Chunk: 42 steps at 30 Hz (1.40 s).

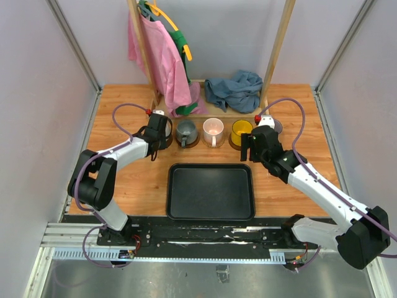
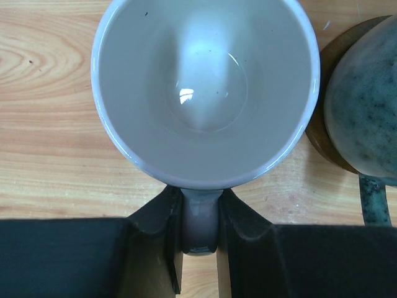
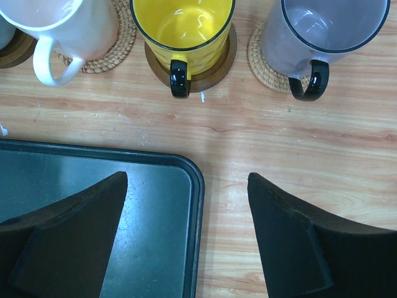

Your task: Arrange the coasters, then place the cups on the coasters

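My left gripper (image 2: 200, 198) is shut on the handle of the white cup (image 2: 205, 93), which stands at the left end of the row (image 1: 162, 127); a dark brown coaster shows under the cup. Beside it the dark grey cup (image 2: 366, 112) sits on a dark brown coaster (image 2: 317, 133). The pale pink cup (image 3: 62, 22) rests on a tan woven coaster (image 3: 121, 43), the yellow cup (image 3: 183, 25) on a dark brown coaster (image 3: 220, 62), and the lavender cup (image 3: 325, 25) on a tan woven coaster (image 3: 263, 59). My right gripper (image 3: 186, 177) hangs open and holds nothing, in front of the yellow cup.
A black rectangular tray (image 1: 211, 211) lies near the front middle; its far right corner (image 3: 195, 180) is under my right gripper. A wooden rack with pink and green clothes (image 1: 162, 59) and a blue-grey cloth (image 1: 234, 90) stand behind the cups.
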### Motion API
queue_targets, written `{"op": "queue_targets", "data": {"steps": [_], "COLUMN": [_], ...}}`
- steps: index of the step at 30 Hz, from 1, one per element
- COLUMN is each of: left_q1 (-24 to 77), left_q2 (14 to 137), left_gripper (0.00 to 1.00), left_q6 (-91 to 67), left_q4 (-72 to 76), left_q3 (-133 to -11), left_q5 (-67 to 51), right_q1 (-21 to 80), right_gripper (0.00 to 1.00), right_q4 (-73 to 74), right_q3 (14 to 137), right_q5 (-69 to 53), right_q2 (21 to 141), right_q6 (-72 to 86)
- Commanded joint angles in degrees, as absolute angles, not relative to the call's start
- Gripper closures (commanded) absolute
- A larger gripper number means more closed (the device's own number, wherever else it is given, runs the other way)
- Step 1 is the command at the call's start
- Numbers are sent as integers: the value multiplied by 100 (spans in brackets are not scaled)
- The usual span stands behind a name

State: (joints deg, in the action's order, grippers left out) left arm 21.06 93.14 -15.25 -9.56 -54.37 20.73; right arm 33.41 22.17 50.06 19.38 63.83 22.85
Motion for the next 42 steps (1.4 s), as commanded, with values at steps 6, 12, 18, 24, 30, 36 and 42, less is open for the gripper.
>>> {"op": "queue_targets", "data": {"steps": [6, 12, 18, 24, 30, 36, 42], "left_q1": [2047, 2048, 2039, 2043, 2041, 2041, 2041], "left_q2": [9138, 9167, 9156, 9042, 8898, 8767, 8607], "left_gripper": [99, 100, 85, 62, 51, 51, 52], "left_q6": [-1498, -1512, -1551, -1577, -1612, -1684, -1787], "left_q4": [-510, -506, -564, -628, -690, -810, -997], "left_q3": [-5421, -5388, -5371, -5353, -5304, -5240, -5145], "left_q5": [2220, 2266, 2281, 2272, 2255, 2233, 2236], "right_q1": [3269, 3270, 3270, 3265, 3270, 3270, 3270], "right_gripper": [20, 20, 20, 20, 20, 20, 20], "right_q4": [2205, 2212, 2236, 2248, 2246, 2251, 2258], "right_q3": [5100, 5092, 5072, 5043, 5036, 5031, 5018], "right_q5": [1834, 1801, 1769, 1757, 1758, 1764, 1758], "right_q2": [6403, 6405, 6421, 6418, 6399, 6382, 6376], "right_q6": [2405, 2418, 2454, 2461, 2470, 2488, 2513]}}
